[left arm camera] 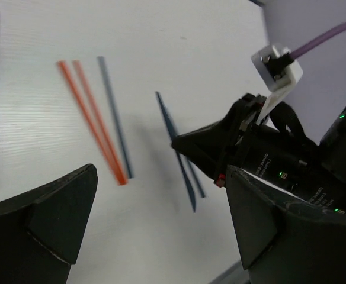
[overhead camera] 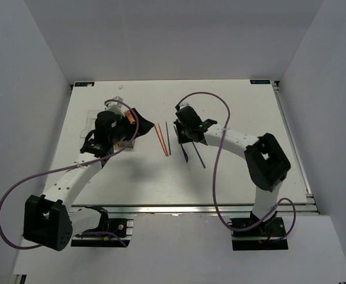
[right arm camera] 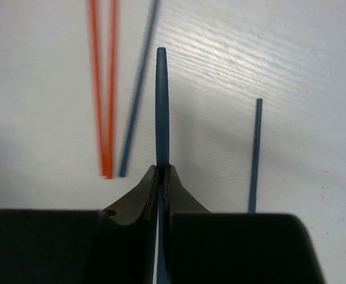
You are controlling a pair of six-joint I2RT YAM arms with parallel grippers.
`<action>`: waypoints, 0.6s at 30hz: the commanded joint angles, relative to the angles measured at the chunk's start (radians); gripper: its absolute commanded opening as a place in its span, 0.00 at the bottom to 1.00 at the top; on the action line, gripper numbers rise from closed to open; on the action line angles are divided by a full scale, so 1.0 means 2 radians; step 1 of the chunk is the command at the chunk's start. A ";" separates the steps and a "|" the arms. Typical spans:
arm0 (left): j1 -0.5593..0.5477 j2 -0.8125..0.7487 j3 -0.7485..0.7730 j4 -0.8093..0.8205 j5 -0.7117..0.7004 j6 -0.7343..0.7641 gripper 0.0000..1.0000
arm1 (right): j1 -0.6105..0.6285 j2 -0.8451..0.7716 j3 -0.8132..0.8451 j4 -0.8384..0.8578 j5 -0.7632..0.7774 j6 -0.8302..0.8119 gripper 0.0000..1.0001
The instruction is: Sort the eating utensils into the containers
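My right gripper (right arm camera: 162,171) is shut on a dark blue knife-like utensil (right arm camera: 162,100), which sticks out forward from the jaws, low over the white table. In the top view the right gripper (overhead camera: 188,133) is at the table's middle. Two orange sticks (right arm camera: 102,89) and a dark blue stick (right arm camera: 138,89) lie to its left, and another dark blue stick (right arm camera: 255,154) lies to its right. My left gripper (left arm camera: 161,236) is open and empty. It hovers at the containers (overhead camera: 89,125), which it mostly hides in the top view. The left wrist view shows the orange sticks (left arm camera: 90,118) and the held utensil (left arm camera: 176,148).
The right gripper's black body (left arm camera: 268,160) and its purple cable (left arm camera: 333,35) fill the right side of the left wrist view. White walls enclose the table on the left, back and right. A metal rail (overhead camera: 208,208) runs along the near edge.
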 commanded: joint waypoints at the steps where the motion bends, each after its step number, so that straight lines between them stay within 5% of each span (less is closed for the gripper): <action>1: -0.042 0.009 -0.001 0.105 0.012 -0.065 0.98 | 0.001 -0.092 -0.018 0.079 -0.052 0.020 0.00; 7: -0.074 0.049 0.011 0.163 0.025 -0.095 0.95 | 0.002 -0.165 -0.096 0.189 -0.207 0.064 0.01; 14: -0.076 0.065 0.022 0.152 0.014 -0.095 0.88 | 0.014 -0.208 -0.131 0.243 -0.225 0.086 0.01; 18: -0.076 0.075 0.025 0.156 0.017 -0.098 0.76 | 0.027 -0.207 -0.122 0.244 -0.229 0.085 0.01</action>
